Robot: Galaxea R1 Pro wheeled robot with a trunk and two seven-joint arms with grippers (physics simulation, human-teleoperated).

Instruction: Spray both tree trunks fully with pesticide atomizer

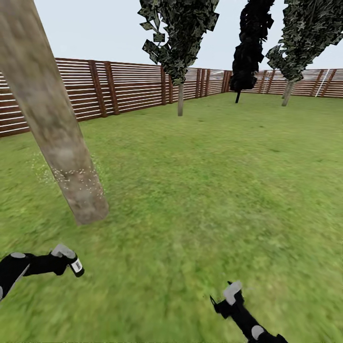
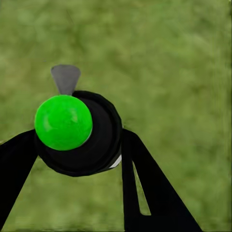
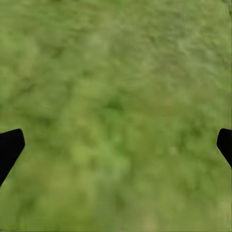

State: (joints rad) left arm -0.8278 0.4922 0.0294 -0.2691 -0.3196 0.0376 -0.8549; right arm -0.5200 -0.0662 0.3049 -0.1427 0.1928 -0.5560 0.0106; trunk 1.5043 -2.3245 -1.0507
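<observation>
Atomizer (image 2: pixel 77 133) sits between the left fingers (image 2: pixel 150 193), which clench its round black body from both sides; a glossy green ball tops it and a grey nozzle projects beyond. In the head view the left gripper (image 1: pixel 71 262) hangs low over blurry grass (image 1: pixel 190 190), near the base of a thick, smooth, mottled grey-tan trunk (image 1: pixel 52 124). White specks (image 1: pixel 71 174) dot the trunk's lower part. Right gripper (image 3: pixel 116 145) is released, its black fingers spread wide above grass. Slatted brown fence (image 1: pixel 128 85) rings the lawn.
</observation>
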